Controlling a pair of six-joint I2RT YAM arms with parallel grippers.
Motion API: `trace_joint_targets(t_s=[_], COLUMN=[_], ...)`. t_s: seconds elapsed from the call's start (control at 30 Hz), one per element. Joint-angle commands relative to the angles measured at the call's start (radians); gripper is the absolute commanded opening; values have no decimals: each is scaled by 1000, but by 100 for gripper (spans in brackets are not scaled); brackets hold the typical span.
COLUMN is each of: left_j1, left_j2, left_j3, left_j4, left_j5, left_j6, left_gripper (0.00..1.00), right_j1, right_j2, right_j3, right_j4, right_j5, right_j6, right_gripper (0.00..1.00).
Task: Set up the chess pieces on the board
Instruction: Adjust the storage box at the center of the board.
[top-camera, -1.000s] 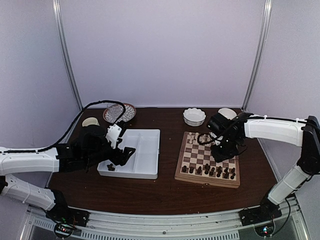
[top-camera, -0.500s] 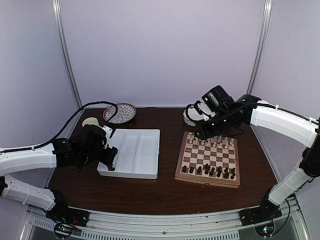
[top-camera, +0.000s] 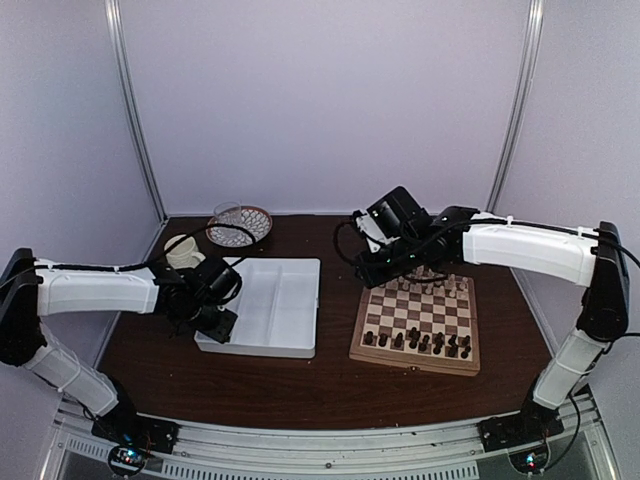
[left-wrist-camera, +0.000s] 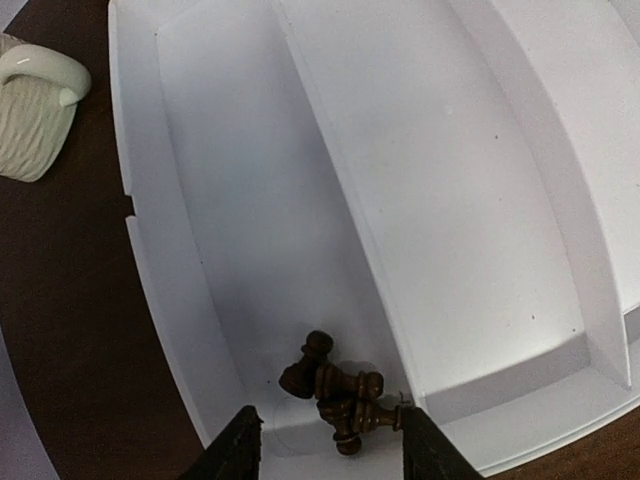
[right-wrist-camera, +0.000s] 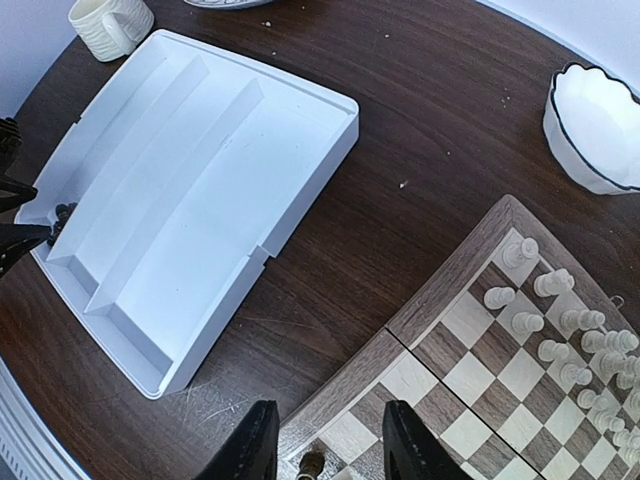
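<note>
Four dark brown chess pieces (left-wrist-camera: 338, 388) lie in a heap in the near-left corner of the white tray (left-wrist-camera: 250, 200). My left gripper (left-wrist-camera: 330, 452) hangs just over them, open, a finger on each side of the heap, gripping nothing. On the board (top-camera: 372, 318), a row of dark pieces (top-camera: 418, 342) stands along the near edge and cream pieces (top-camera: 432, 286) stand at the far side. My right gripper (right-wrist-camera: 328, 445) is open and empty, high above the board's (right-wrist-camera: 440, 290) left edge; one dark piece (right-wrist-camera: 312, 465) shows below it.
The tray (top-camera: 285, 300) sits left of the board. A cream mug (top-camera: 182, 250) and a glass dish (top-camera: 240, 225) stand behind it. A white scalloped bowl (right-wrist-camera: 595, 125) is at the far side beyond the board. Dark tabletop lies between tray and board.
My right arm has lifted off the board's right side and swung left to its left edge. My left gripper has drawn back to the tray's near-left corner, and its jaws have narrowed.
</note>
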Motion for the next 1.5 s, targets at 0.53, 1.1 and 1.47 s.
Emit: trace_joint_targets(t_s=[0.53, 1.1, 1.47], left_j1=[165, 228, 228], left_j2=[-73, -135, -88], left_j3=[34, -174, -223], left_j4=[-168, -62, 89], left_j5=[-116, 35, 290], left_j6=[-80, -196, -199], left_gripper=[61, 0, 0], right_j1=[162, 107, -21], right_j2=[132, 363, 589], right_j3=[-16, 203, 456], right_j4=[145, 10, -13], right_j5=[50, 237, -107], right_j6=[-98, 81, 140], right_gripper=[42, 0, 0])
